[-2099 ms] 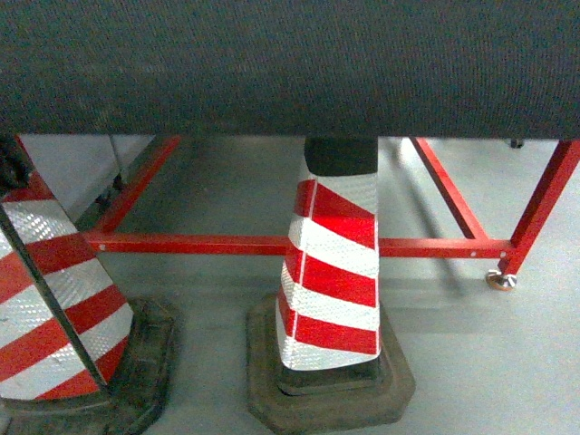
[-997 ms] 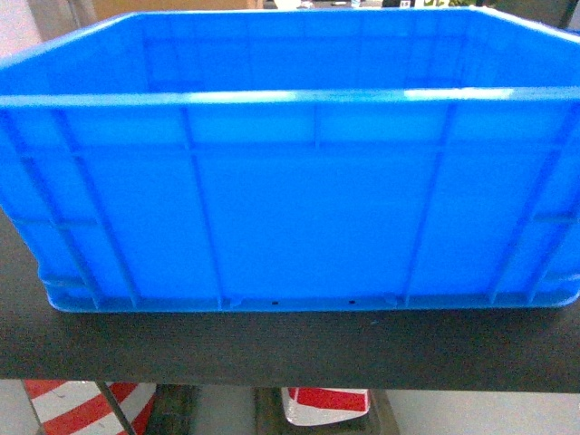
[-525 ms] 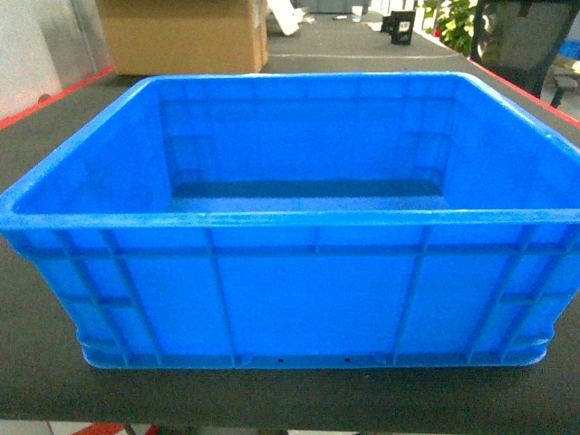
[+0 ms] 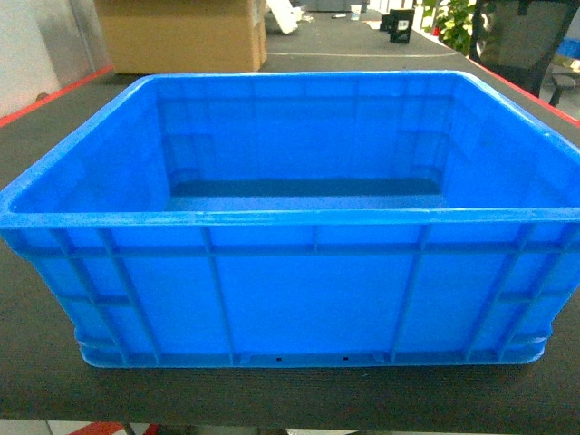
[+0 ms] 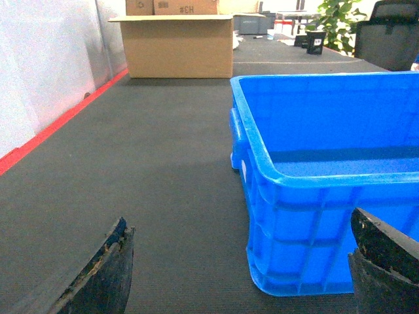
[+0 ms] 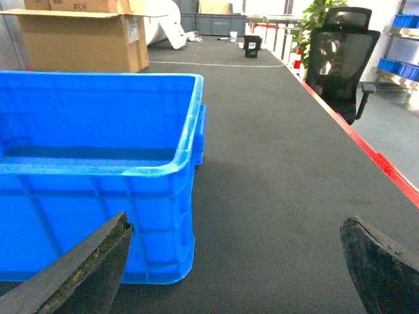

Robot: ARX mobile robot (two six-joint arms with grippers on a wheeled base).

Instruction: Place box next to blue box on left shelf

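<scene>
The box [image 4: 308, 299], a large bright blue open-topped crate with ribbed outer walls, stands empty on the dark table [image 4: 36, 381] and fills the head view. My left gripper [image 5: 239, 219] is open, its dark fingers [image 5: 111, 275] spread wide either side of the box's [image 5: 294, 242] near left corner and short of it. My right gripper [image 6: 236, 221] is also open, spread around the near right corner of the box [image 6: 98, 196] without touching it. Neither gripper shows in the head view. The left shelf and the other blue box are out of view.
A cardboard carton [image 4: 181, 36] stands at the table's far left. A black office chair [image 6: 340, 59] is beyond the red table edge [image 6: 380, 163] on the right. A white wall [image 5: 46, 59] runs along the left side.
The head view has risen from under the table, past the box's front wall, to looking down into the box. Over the last half second it has barely shifted.
</scene>
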